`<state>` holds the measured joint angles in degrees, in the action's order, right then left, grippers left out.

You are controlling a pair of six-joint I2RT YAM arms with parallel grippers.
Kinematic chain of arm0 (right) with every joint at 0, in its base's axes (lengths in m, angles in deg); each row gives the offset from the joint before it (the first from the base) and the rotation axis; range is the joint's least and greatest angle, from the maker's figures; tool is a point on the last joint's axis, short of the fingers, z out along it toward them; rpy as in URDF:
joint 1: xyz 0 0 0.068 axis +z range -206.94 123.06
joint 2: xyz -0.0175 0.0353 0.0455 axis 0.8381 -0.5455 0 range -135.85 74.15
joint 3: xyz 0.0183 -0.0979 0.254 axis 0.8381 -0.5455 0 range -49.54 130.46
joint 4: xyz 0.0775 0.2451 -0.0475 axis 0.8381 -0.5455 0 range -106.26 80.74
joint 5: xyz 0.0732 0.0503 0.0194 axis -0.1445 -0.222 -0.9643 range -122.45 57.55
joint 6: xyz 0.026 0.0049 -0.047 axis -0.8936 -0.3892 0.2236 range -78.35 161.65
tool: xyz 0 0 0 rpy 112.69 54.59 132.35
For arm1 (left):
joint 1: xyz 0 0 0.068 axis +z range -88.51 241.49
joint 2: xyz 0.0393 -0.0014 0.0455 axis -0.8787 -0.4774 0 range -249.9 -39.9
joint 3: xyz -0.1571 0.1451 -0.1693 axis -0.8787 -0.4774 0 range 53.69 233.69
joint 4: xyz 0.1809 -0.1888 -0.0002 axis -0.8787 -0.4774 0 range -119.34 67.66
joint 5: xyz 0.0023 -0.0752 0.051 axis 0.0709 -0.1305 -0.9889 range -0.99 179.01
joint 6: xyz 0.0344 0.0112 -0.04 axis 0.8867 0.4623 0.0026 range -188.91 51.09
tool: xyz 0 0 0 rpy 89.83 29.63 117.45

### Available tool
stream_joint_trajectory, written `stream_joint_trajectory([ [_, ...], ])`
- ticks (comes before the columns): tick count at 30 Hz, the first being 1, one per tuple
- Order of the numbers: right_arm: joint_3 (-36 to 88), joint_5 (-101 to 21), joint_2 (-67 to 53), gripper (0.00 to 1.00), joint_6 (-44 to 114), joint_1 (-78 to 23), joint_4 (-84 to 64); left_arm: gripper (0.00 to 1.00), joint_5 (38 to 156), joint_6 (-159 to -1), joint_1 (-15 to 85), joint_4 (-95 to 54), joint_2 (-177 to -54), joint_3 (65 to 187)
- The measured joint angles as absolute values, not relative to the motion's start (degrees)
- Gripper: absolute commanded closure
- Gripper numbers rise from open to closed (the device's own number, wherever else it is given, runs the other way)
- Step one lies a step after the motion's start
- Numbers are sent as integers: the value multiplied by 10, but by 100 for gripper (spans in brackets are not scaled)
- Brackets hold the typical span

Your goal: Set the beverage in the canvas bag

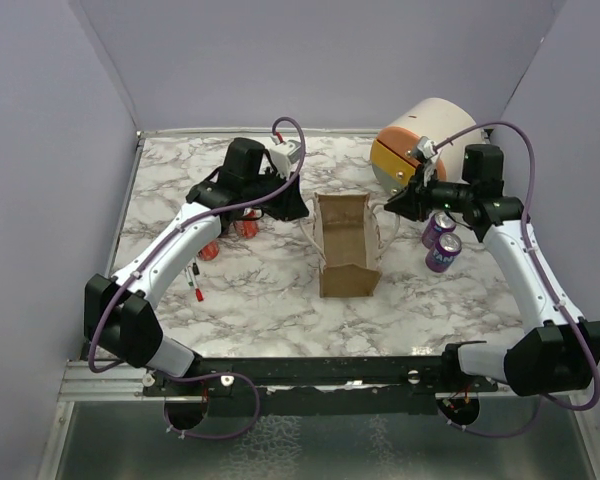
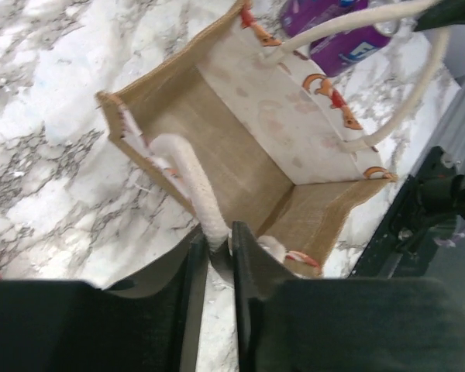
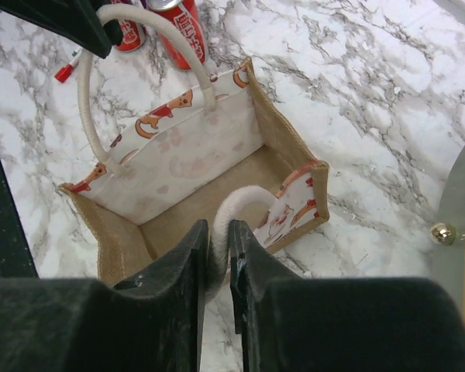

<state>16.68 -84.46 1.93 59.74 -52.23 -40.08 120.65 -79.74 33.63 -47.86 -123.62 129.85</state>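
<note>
Closest to the arm bases, a stretch of marble table leads to the canvas bag, which stands upright and open-mouthed at the middle of the tabletop. A red-capped pen lies to its left, beside the left arm. The left gripper has its jaws pressed onto the bag's left handle, pinching the pale rope. The right gripper pinches the right handle the same way, and each loop reaches out sideways from the bag. Two purple cans rest on the marble just right of the bag, outside it, under the right arm. Two red cans sit on the left side, also outside, partly hidden beneath the left arm. Farther back on the right lies the cream-and-orange cylinder.
</note>
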Motion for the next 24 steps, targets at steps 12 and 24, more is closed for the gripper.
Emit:
stream_joint_trajectory([
  [12,186,-723,73,0,596,-516,-450,2,1172,-753,345,-511,-1231,1304],
  [24,160,-485,172,0,586,-571,-470,0,1164,-691,405,-535,-1107,1340],
])
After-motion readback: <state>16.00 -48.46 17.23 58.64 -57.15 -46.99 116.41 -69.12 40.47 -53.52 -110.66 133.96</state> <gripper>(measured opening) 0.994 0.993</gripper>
